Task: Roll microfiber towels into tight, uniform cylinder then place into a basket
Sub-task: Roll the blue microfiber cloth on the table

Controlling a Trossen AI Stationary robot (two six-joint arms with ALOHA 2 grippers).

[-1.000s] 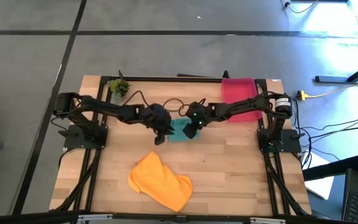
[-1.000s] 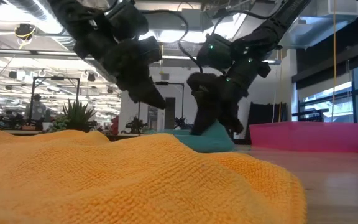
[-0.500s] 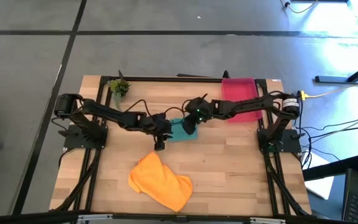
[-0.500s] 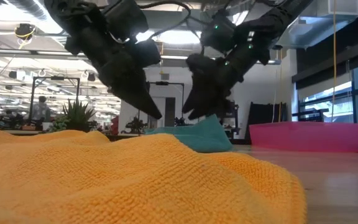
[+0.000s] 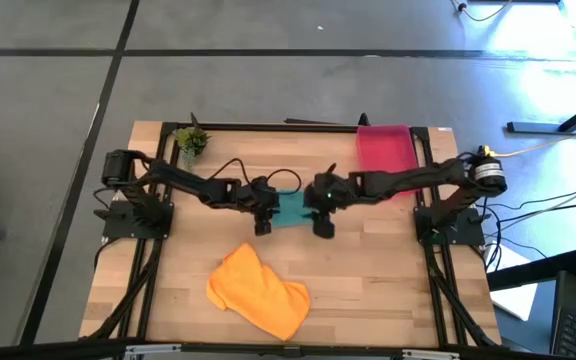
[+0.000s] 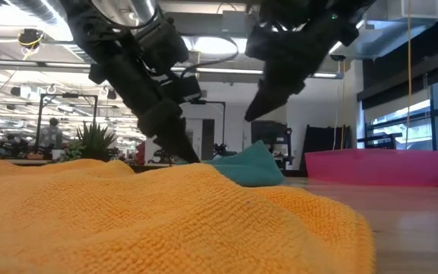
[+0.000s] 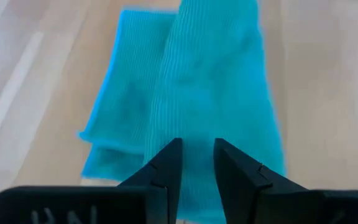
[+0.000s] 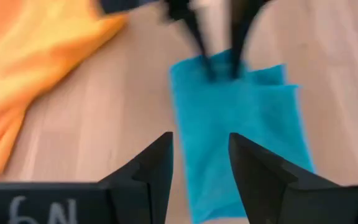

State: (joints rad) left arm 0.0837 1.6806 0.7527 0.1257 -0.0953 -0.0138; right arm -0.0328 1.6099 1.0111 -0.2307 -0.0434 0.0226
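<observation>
Teal towel (image 5: 291,208) lies folded between both sets of jaws: left jaws (image 7: 196,163) narrowly parted at its edge, right jaws (image 8: 199,163) spread above, holding nothing.

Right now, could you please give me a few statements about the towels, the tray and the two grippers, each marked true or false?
1. The teal microfiber towel lies on the wooden table between the left gripper and the right gripper. True.
2. The bright orange microfiber towel is rolled into a tight cylinder. False: it lies loose and crumpled.
3. The red-pink rectangular tray holds a towel. False: neither towel is in it.
4. The right gripper's jaws stand apart with nothing between them. True.
5. The small green plant stands inside the tray. False: it stands at the opposite far corner.
</observation>
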